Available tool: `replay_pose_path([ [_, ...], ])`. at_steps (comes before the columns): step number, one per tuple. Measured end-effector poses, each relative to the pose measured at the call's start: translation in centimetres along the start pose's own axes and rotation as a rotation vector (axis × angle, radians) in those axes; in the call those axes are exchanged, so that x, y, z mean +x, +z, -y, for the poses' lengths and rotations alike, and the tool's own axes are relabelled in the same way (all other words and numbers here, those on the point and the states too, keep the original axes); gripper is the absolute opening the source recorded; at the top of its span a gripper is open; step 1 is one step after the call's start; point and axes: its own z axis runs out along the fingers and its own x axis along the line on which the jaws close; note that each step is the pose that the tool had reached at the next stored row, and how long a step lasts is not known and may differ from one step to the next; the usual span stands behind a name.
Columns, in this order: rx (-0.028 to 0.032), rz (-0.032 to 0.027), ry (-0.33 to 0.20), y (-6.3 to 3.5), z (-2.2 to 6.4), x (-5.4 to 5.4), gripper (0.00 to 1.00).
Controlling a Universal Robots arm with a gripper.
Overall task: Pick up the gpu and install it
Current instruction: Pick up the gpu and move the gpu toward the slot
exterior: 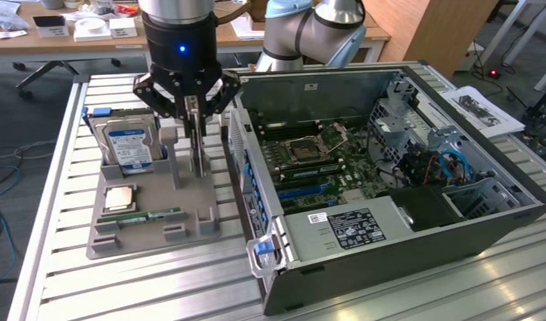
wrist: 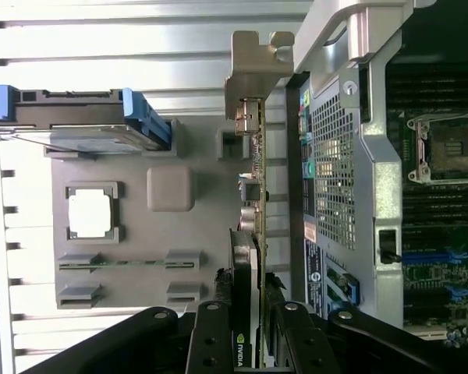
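— Slatted metal table (exterior: 121, 287), entry one: what stood on it?

— Two lots. Toward the exterior view's left, a grey holder plate (exterior: 144, 235). Toward the exterior view's right, an open computer case (exterior: 389, 267) lying on its side, with its motherboard (exterior: 326, 160) exposed. Wooden desks (exterior: 77, 41) with small boxes were behind, and robot arm links (exterior: 309, 27) with a pale blue cap rose past the case.

— Contents of the plate?

— One hard drive (exterior: 130, 144) with a blue label, standing upright in a slot at the far end. One processor chip (exterior: 120, 197), flat in a square recess. One RAM stick (exterior: 148, 217), lying in a narrow groove nearer the front. One gpu (exterior: 200, 164), standing on edge along the side of the plate closest to the case.

— Gripper (exterior: 198, 124): position and condition?

— It was directly above the gpu, pointing straight down. In the wrist view the black fingers (wrist: 212, 335) were closed in against both faces of the card, pinching it between them, and the grip sat on the end farthest from the silver bracket (wrist: 253, 70).

— Was the card clear of the plate?

— I could not tell. Its lower edge was level with the holder's slot, beside the short grey post, with the case wall (wrist: 359, 156) just alongside.
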Motion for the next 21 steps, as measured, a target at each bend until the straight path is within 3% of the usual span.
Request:
replay_pose_path([
  [11,0.0,0.0,0.0,-2.73,-0.13,-0.1,0.27],
  [21,0.0,0.0001,0.0,-3.79,-0.18,-0.1,0.27],
])
